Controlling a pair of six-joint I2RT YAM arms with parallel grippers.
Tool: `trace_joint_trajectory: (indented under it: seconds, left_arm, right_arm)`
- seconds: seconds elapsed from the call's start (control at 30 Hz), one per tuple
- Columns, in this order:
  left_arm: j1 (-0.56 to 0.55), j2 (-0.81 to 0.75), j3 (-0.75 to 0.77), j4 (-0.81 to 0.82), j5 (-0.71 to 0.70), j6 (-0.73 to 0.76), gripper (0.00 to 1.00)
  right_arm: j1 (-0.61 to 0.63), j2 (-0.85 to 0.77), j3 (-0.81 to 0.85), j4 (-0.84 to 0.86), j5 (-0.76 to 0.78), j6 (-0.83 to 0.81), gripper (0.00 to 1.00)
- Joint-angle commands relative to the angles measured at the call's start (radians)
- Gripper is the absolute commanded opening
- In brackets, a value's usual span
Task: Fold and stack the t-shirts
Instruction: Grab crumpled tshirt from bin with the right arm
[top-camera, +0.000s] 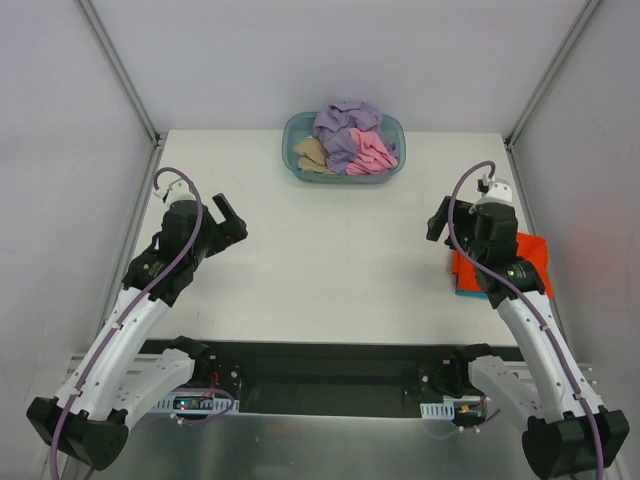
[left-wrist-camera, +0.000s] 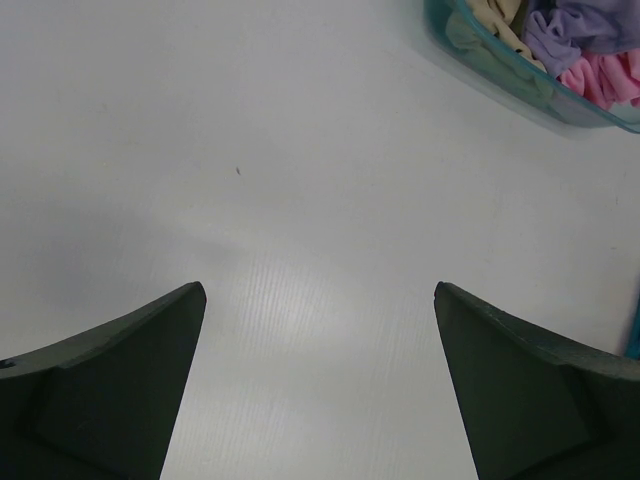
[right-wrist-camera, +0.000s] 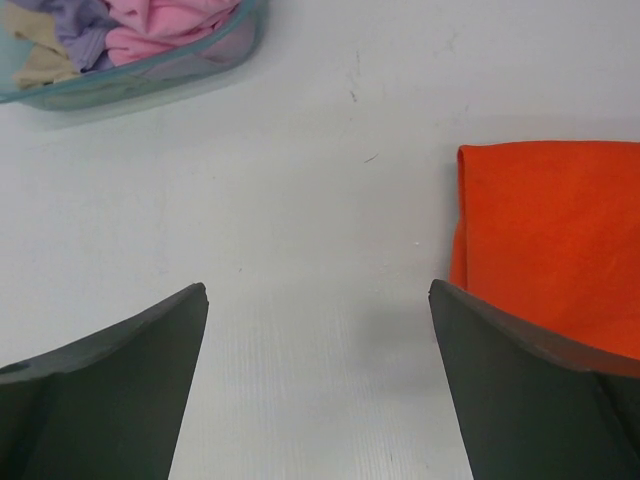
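Observation:
A folded orange-red t-shirt (top-camera: 532, 256) lies at the table's right edge on top of a teal t-shirt (top-camera: 466, 291), of which only an edge shows. Lavender (top-camera: 345, 125), pink (top-camera: 372, 153) and tan (top-camera: 312, 155) t-shirts sit crumpled in the teal basket (top-camera: 290, 135) at the back centre. My left gripper (top-camera: 235, 220) hovers open over bare table at the left, nothing between its fingers (left-wrist-camera: 318, 290). Just left of the orange-red t-shirt (right-wrist-camera: 550, 230), my right gripper (top-camera: 437, 222) is open and holds nothing (right-wrist-camera: 318, 287); its right fingertip stands beside the shirt's edge.
White walls with metal posts enclose the white table (top-camera: 330, 260) on three sides. The basket (left-wrist-camera: 500, 70) shows at the top right of the left wrist view and at the top left of the right wrist view (right-wrist-camera: 150, 80).

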Motion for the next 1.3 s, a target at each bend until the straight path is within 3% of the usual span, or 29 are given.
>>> trace_joint_trajectory:
  seconds: [0.0,0.2,0.57,0.73,1.1,1.2,1.27]
  left_arm:
    - [0.008,-0.005,0.043,0.009,-0.039,0.036,0.99]
    - [0.008,0.011,0.039,0.012,-0.035,0.045,0.99]
    - [0.008,0.008,0.016,0.014,-0.024,0.070,0.99]
    - [0.008,-0.007,-0.003,0.014,-0.026,0.064,0.99]
    - [0.008,-0.007,-0.020,0.014,-0.039,0.068,0.99]
    - [0.008,0.004,-0.019,0.014,-0.033,0.070,0.99]
    - [0.008,0.013,-0.016,0.014,-0.035,0.070,0.99]
  right_arm:
    - [0.001,0.087,0.111,0.044,-0.154,-0.047,0.96]
    - [0.012,0.290,0.229,0.067,-0.232,-0.038,0.97]
    - [0.023,0.813,0.665,0.061,-0.266,-0.084,0.99]
    - [0.029,1.014,0.870,0.091,-0.427,-0.063,0.93]
    - [0.060,1.380,1.214,0.071,-0.282,-0.112,0.85]
    - [0.066,1.445,1.263,0.055,-0.266,-0.139,0.81]
    - [0.069,1.460,1.273,0.051,-0.272,-0.168,0.60]
